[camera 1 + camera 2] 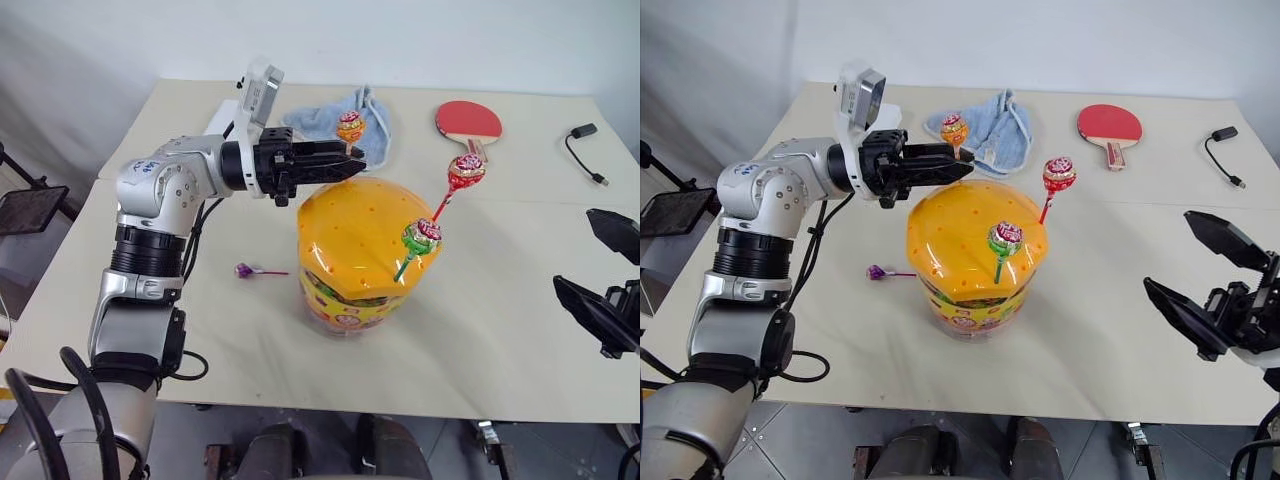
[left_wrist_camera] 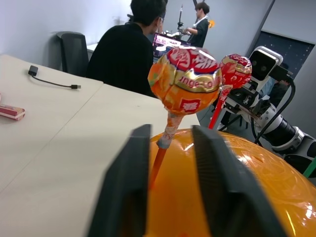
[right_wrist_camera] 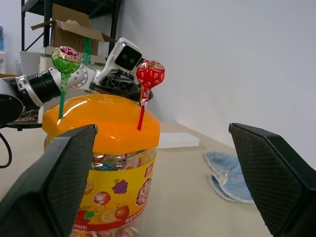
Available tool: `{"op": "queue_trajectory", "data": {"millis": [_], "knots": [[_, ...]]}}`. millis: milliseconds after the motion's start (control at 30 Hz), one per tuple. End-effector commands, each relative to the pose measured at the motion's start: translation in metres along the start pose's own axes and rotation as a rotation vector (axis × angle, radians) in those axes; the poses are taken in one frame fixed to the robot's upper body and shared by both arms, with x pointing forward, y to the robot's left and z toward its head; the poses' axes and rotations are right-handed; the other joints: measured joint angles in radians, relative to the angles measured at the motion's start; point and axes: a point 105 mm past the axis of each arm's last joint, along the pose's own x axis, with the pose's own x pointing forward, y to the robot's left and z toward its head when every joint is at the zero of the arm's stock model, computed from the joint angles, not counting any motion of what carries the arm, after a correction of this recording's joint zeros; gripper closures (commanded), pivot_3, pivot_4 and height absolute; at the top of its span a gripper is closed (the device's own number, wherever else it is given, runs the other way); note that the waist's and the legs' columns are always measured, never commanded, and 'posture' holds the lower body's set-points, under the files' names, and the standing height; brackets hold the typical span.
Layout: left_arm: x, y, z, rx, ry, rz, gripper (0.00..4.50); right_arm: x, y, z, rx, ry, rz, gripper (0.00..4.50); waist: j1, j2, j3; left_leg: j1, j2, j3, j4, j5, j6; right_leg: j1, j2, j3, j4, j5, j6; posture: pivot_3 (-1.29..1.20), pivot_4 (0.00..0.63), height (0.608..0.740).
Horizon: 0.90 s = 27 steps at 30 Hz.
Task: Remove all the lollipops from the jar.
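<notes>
While the table (image 1: 520,330) carries everything, the jar (image 1: 360,250) stands at its middle, its orange lid holding three upright lollipops: orange-stick (image 1: 350,127) at the far left, red-stick (image 1: 464,172) at the far right, green-stick (image 1: 421,238) at the near right. A purple-stick lollipop (image 1: 246,270) lies on the table just left of the jar. Reaching rightward, the left gripper (image 1: 345,165) has its fingers narrowly parted on either side of the orange stick; contact cannot be told. At the right edge, the right gripper (image 1: 1200,275) gapes wide, holding nothing.
</notes>
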Motion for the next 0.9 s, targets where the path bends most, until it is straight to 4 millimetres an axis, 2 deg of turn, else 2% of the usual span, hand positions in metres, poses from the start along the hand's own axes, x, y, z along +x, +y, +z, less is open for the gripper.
{"op": "queue_trajectory", "data": {"millis": [33,167,233,300,333,433,467,533,567,633,733,833,900], "knots": [[-0.002,-0.01,0.033,0.097,-0.06,-0.014,4.41,0.003,0.0,0.005,-0.032,-0.021,0.01,0.0,-0.002,0.0,0.0,0.0,0.0,0.0,0.0,0.0,0.0,0.0,0.0,0.0,0.0,0.0,0.0,0.0,0.15,0.74],[-0.018,-0.018,0.068,0.094,-0.242,-0.039,4.46,0.006,-0.003,0.003,-0.024,-0.031,0.015,0.0,-0.003,0.0,0.0,-0.001,0.0,-0.001,0.0,0.0,0.0,0.0,0.0,-0.001,0.0,0.0,0.0,0.0,0.15,0.74],[-0.047,-0.01,0.074,0.095,-0.274,0.079,4.46,0.008,-0.005,0.001,-0.014,-0.036,0.025,0.0,-0.005,0.0,0.0,-0.001,0.0,-0.001,0.0,0.0,0.0,0.0,0.0,-0.001,0.0,0.0,0.0,0.0,0.15,0.74],[-0.074,0.002,0.065,0.087,-0.215,0.247,4.46,0.01,-0.005,-0.001,-0.008,-0.041,0.037,0.0,-0.013,0.0,0.0,0.0,0.0,-0.001,0.0,0.0,0.0,0.0,0.0,0.0,0.0,0.0,0.0,0.0,0.15,0.74],[-0.089,0.008,0.055,0.085,-0.152,0.343,4.46,0.011,-0.006,-0.002,-0.005,-0.043,0.04,0.0,-0.016,0.0,0.0,0.001,0.0,-0.001,-0.001,0.0,0.0,0.0,0.0,0.0,0.001,0.0,0.0,0.0,0.15,0.74],[-0.156,0.023,0.01,0.045,0.125,0.724,4.46,0.013,-0.005,-0.006,0.022,-0.039,0.056,0.0,-0.027,0.001,0.0,0.003,0.0,0.0,-0.003,0.0,-0.001,0.0,0.001,0.0,0.001,0.0,-0.001,0.0,0.15,0.74],[-0.184,0.018,-0.009,0.024,0.237,0.838,4.46,0.014,-0.004,-0.008,0.041,-0.032,0.062,0.0,-0.028,0.001,0.0,0.003,0.001,0.0,-0.003,0.0,-0.001,0.0,0.001,0.001,0.001,0.0,-0.001,0.0,0.15,0.74],[-0.224,-0.003,-0.044,-0.049,0.428,0.972,4.46,0.016,-0.004,-0.013,0.073,-0.025,0.073,0.0,-0.037,0.0,0.001,0.002,0.001,0.0,-0.003,0.0,-0.001,-0.001,0.001,0.002,0.0,0.0,-0.001,0.0,0.15,0.74],[-0.235,-0.014,-0.057,-0.1,0.474,1.005,4.46,0.016,-0.003,-0.016,0.084,-0.019,0.081,0.0,-0.034,-0.001,0.001,0.002,0.001,0.0,-0.004,0.0,-0.002,-0.002,0.0,0.005,0.0,-0.001,-0.001,0.0,0.15,0.74],[-0.247,-0.031,-0.073,-0.243,0.448,1.078,4.46,0.016,-0.001,-0.021,0.095,-0.008,0.099,0.0,-0.024,-0.002,0.002,0.0,0.001,-0.002,-0.003,-0.001,-0.002,-0.002,-0.001,0.009,0.0,-0.001,-0.001,0.0,0.15,0.74],[-0.274,-0.058,-0.112,-0.4,0.583,1.243,4.46,0.017,0.001,-0.03,0.111,0.013,0.142,0.0,-0.005,-0.003,0.001,-0.006,0.001,-0.01,0.001,-0.002,-0.001,-0.002,-0.007,0.009,-0.003,-0.001,-0.001,0.0,0.15,0.74],[-0.279,-0.073,-0.132,-0.485,0.595,1.275,4.46,0.018,0.002,-0.036,0.117,0.033,0.186,0.0,0.0,-0.003,0.002,-0.006,0.0,-0.01,0.001,-0.002,-0.001,-0.001,-0.008,0.01,-0.004,0.0,0.0,0.0,0.15,0.74],[-0.285,-0.083,-0.152,-0.536,0.63,1.292,3.98,0.021,-0.002,-0.036,0.117,0.036,0.2,0.0,-0.005,-0.003,0.002,-0.006,0.0,-0.011,0.001,-0.002,-0.001,-0.002,-0.008,0.01,-0.003,0.0,-0.001,0.0,0.15,0.74]]}}
